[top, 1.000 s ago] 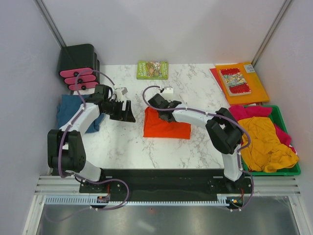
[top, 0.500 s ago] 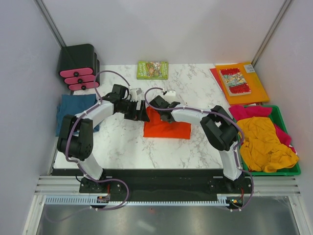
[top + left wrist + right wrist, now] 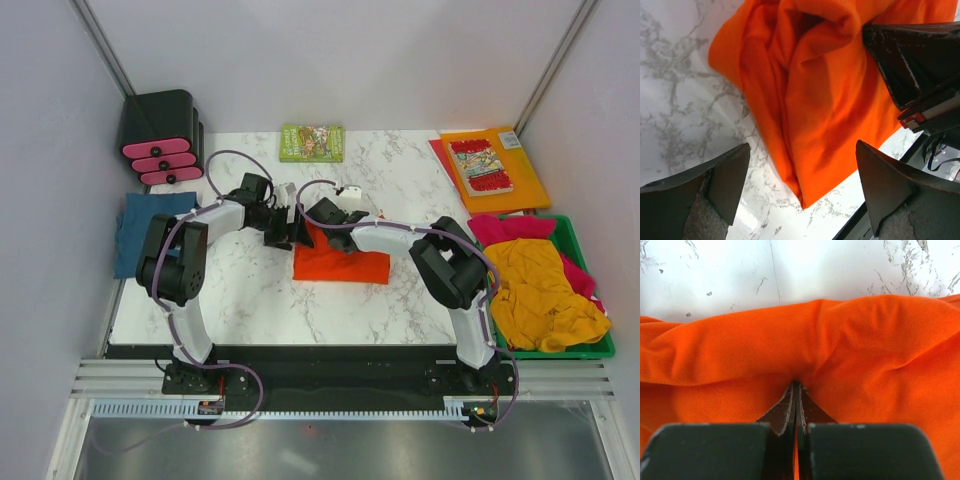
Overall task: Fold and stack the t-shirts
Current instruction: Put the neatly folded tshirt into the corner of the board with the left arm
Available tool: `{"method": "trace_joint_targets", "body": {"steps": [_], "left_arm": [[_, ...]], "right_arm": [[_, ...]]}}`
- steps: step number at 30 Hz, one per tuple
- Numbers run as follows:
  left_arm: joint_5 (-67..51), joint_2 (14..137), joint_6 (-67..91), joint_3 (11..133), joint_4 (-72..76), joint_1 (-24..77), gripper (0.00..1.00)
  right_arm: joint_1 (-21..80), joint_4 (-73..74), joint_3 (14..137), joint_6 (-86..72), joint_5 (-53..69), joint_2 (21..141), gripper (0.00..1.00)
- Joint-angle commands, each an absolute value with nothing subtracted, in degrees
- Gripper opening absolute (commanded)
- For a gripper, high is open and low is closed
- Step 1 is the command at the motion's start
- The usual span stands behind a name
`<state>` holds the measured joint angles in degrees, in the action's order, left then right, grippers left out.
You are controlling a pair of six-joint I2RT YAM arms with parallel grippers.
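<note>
Up close, the right gripper (image 3: 796,390) was pinched shut on the orange shirt (image 3: 865,340); the top view hid that. The left gripper (image 3: 800,165) gaped wide, holding nothing.

Orange-red t-shirt (image 3: 345,263); teal t-shirt (image 3: 135,235); white grey-veined marble table (image 3: 250,300); green bin (image 3: 556,351).

Bright, even overhead light, soft shadows. Glare bleaches the counter (image 3: 790,270) along the top of the right wrist view. In the left wrist view, the orange t-shirt (image 3: 830,100) edge and the bottom-corner fingers (image 3: 715,185) blur.
</note>
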<state>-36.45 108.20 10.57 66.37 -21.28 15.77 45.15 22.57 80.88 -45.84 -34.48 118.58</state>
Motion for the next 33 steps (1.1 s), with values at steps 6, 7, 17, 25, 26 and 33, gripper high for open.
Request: {"method": "trace_joint_targets", "body": {"steps": [6,7,17,25,26,33], "left_arm": [[-35.7,110.4,12.7,62.7,-22.2,19.2,0.93],[-35.7,110.2,12.8,62.1,-22.3,19.3,0.93],[-35.7,113.4,13.2,62.0,-22.1,19.4,0.59],[-30.5,116.3,10.9,64.1,-25.4,19.3,0.02],[-29.8,116.3,10.6,64.0,-25.5,19.3,0.02],[-27.1,112.1,4.1,67.5,-31.1,19.5,0.02]], "right_arm": [[45.4,23.5,77.6,-48.9,-31.9,118.7,0.0],[45.4,23.6,77.5,-49.0,-31.9,118.6,0.0],[45.8,22.8,76.1,-50.1,-31.4,118.7,0.0],[46.1,22.4,75.8,-50.4,-31.5,118.4,0.0],[46.2,22.4,75.8,-50.4,-31.5,118.3,0.0],[49.0,21.8,77.7,-44.7,-36.0,114.3,0.23]]}}
